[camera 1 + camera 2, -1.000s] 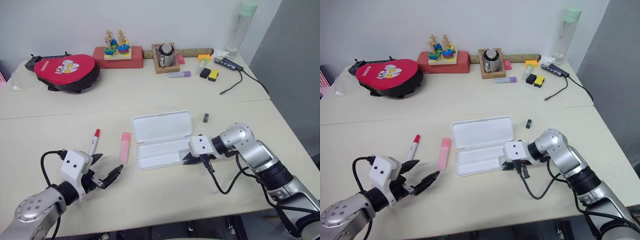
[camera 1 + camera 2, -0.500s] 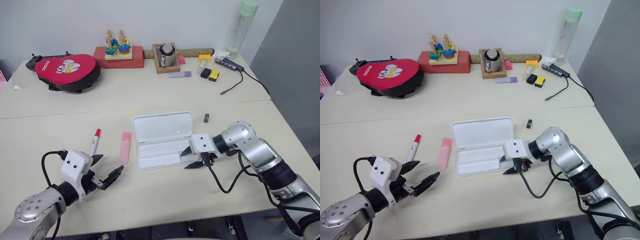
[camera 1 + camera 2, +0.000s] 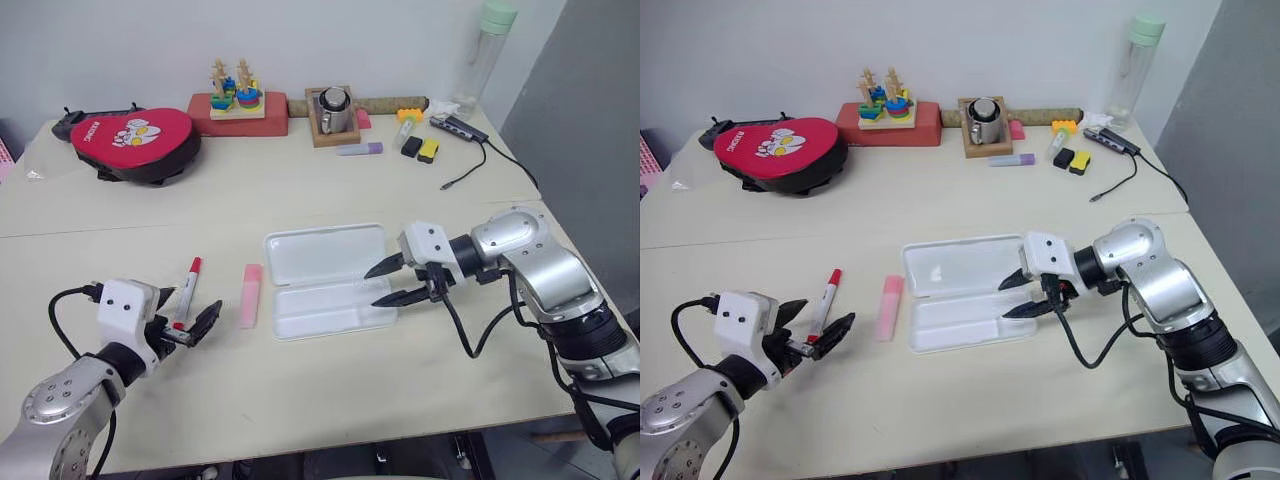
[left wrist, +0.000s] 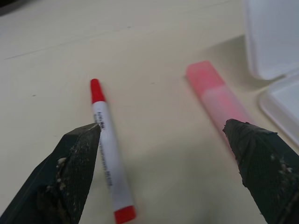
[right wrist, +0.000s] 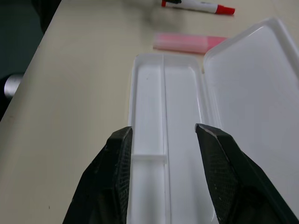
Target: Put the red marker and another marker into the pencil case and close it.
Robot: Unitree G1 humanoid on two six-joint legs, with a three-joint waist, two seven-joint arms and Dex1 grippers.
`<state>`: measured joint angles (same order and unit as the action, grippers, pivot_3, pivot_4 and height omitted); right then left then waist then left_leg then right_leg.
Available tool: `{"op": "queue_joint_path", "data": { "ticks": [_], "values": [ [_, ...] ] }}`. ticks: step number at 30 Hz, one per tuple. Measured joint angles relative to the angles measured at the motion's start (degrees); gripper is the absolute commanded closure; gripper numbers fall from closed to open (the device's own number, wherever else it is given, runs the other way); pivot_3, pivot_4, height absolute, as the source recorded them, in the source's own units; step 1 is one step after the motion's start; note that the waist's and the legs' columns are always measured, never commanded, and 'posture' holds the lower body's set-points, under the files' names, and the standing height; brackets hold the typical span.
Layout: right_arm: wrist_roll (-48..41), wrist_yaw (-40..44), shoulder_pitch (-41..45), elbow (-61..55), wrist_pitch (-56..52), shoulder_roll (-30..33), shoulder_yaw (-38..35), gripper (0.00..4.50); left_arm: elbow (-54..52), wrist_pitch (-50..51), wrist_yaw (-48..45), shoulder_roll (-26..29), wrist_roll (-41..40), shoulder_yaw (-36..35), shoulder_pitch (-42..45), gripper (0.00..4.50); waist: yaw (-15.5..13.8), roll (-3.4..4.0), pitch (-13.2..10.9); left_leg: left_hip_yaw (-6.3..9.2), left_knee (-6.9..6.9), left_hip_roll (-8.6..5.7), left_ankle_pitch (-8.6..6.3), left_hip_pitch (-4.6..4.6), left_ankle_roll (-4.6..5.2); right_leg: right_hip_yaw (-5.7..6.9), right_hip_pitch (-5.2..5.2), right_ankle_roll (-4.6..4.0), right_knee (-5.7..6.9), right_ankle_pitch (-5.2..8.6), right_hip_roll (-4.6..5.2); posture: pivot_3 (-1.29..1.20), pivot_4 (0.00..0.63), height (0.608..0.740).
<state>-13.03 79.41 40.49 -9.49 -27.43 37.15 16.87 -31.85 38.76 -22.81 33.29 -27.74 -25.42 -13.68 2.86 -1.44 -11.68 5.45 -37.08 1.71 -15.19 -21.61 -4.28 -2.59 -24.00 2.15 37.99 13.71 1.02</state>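
Since a second ago my right gripper [image 3: 388, 281] has lifted off the case [image 3: 325, 277], fingers parted, empty. My left gripper [image 3: 192, 322], spread wide, nears the red marker [image 3: 187, 288]; I'd straddle its barrel squarely before pinching.

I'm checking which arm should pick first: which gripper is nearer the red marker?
Left. The left gripper stands open right at the red marker's tail end, while the right gripper hangs open over the pencil case, beyond the pink highlighter.

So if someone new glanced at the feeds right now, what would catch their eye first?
The white pencil case lying open mid-table, its tray empty, with the right gripper hovering over it, jaws apart. To its left lie the pink highlighter and red marker, the open left gripper beside the marker.
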Motion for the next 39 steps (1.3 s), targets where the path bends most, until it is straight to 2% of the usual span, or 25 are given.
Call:
{"op": "queue_joint_path", "data": {
  "ticks": [7, 18, 21, 32, 34, 37, 39],
  "values": [
    [-0.4, -2.2, 0.6, -0.2, -0.4, -0.1, 0.0, 2.29, 2.3, 3.3, 4.3, -1.1, 1.3, 0.6, 3.5, 0.0, 0.0, -0.01, 0.0, 0.01, 0.01, 0.0, 0.0, -0.01, 0.0, 0.01, -0.01, 0.0, 0.0, 0.0, 0.0, 0.0, 0.15, 0.74],
    [-1.7, -3.6, 0.6, -0.3, -0.5, 0.2, 0.0, 2.29, 6.2, 9.6, 7.1, -1.0, 3.8, 6.4, 7.4, 0.0, 0.0, -0.01, 0.0, 0.03, 0.01, -0.01, 0.0, -0.02, 0.0, 0.03, -0.01, 0.0, 0.01, -0.01, 0.0, 0.0, 0.15, 0.74],
    [-1.7, -3.9, 0.6, -0.4, -0.5, 0.3, 0.0, 2.25, 6.3, 9.4, 6.9, -0.5, 4.6, 7.3, 7.9, 0.5, -0.1, -0.01, 0.0, 0.04, 0.01, -0.01, 0.0, -0.01, -0.01, 0.02, 0.0, 0.0, 0.01, -0.01, 0.0, 0.0, 0.15, 0.74],
    [-1.7, -4.5, 0.6, -0.4, -0.5, 0.5, 0.0, 2.25, 7.3, 10.7, 7.4, -1.0, 4.7, 6.9, 9.3, 2.97, 0.1, -0.01, 0.0, 0.02, 0.01, 0.0, 0.03, 0.06, 0.0, 0.02, 0.0, 0.0, 0.08, -0.01, 0.0, 0.0, 0.15, 0.74],
    [-1.8, -4.5, 0.6, -0.4, -0.5, 0.5, 0.0, 2.25, 7.3, 10.8, 7.4, -1.0, 4.7, 6.7, 9.3, 3.24, 0.1, -0.01, 0.0, 0.02, 0.01, 0.0, 0.03, 0.06, 0.0, 0.01, 0.0, 0.0, 0.07, -0.01, 0.0, 0.0, 0.15, 0.74],
    [-1.8, -4.5, 0.6, -0.4, -0.5, 0.5, 0.0, 2.25, 7.4, 11.0, 7.6, -1.0, 4.7, 6.2, 9.2, 3.93, 0.1, -0.01, 0.0, 0.02, 0.01, 0.0, 0.03, 0.05, 0.0, 0.02, 0.0, 0.0, 0.07, -0.01, 0.0, 0.0, 0.15, 0.74],
    [-1.8, -4.5, 0.6, -0.4, -0.5, 0.5, 0.0, 2.25, 7.4, 11.2, 7.8, -1.1, 4.7, 5.9, 9.1, 4.06, 0.1, -0.01, 0.0, 0.02, 0.01, 0.0, 0.03, 0.05, 0.0, 0.01, 0.0, 0.0, 0.07, -0.01, 0.0, 0.0, 0.15, 0.74]
  ]
}}
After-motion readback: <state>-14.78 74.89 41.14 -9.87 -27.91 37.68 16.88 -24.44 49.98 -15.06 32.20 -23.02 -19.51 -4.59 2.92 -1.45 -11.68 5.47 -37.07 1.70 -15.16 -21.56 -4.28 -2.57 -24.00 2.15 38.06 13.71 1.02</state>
